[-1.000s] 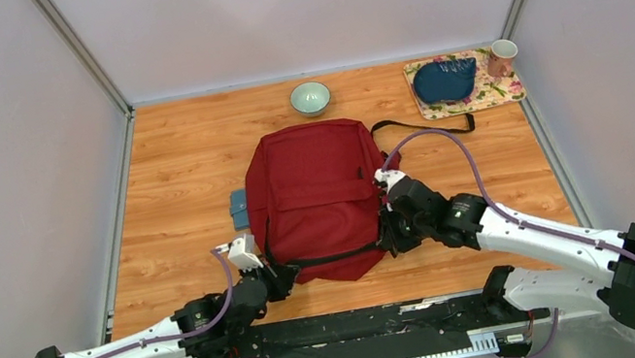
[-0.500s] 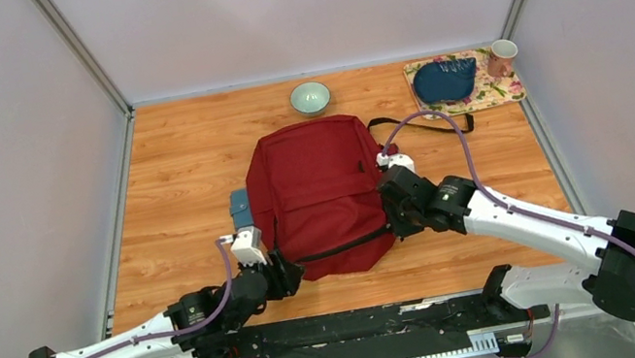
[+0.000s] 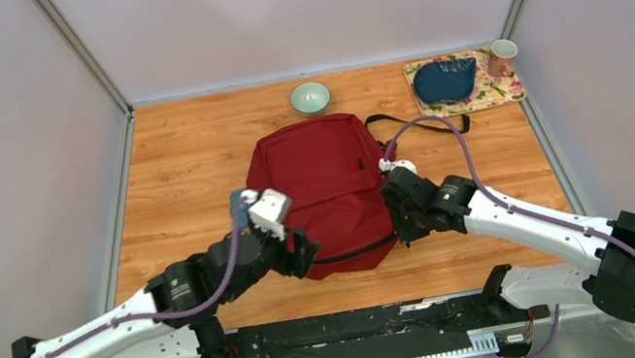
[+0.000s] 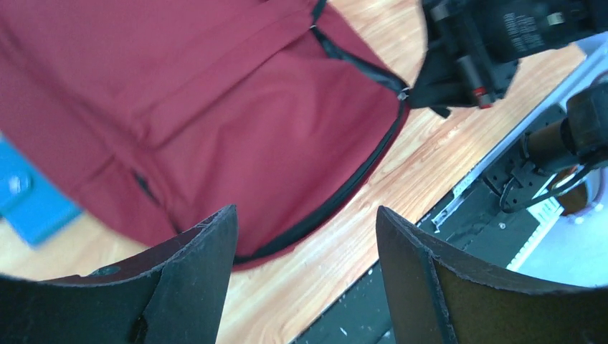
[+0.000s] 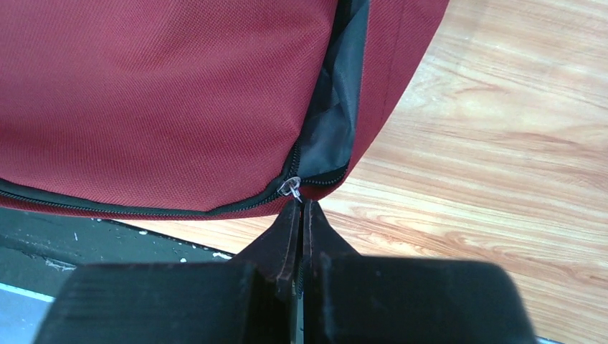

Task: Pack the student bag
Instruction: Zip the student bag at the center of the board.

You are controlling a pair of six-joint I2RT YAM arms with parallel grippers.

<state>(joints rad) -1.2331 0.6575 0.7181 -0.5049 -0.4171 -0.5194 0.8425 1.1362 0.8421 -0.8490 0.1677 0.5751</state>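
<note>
The student bag [image 3: 319,179] lies flat in the middle of the wooden counter [image 3: 176,184]. It is a soft, slumped rectangle of dark red woven fabric, and black zipper trim curves round its near end. A black strap trails off its far right corner. The right wrist view shows the coarse grain of the cloth and a fold of smooth dark fabric beside the zip.

A flat bright blue thing [image 3: 239,203] sits against the bag's left edge. A glossy pale green bowl [image 3: 310,97] stands just beyond the bag. In the far right corner a floral mat [image 3: 464,84] carries a dark blue pouch [image 3: 444,80] and a mug [image 3: 500,58].

The left gripper [image 4: 305,222] hangs over the bag's near left corner. Its jaws are wide apart and hold nothing. The right gripper [image 5: 300,204] is at the near right corner, jaws pressed tight together. Their tips meet the small silver zipper pull [image 5: 290,185], but I cannot tell whether they pinch it
</note>
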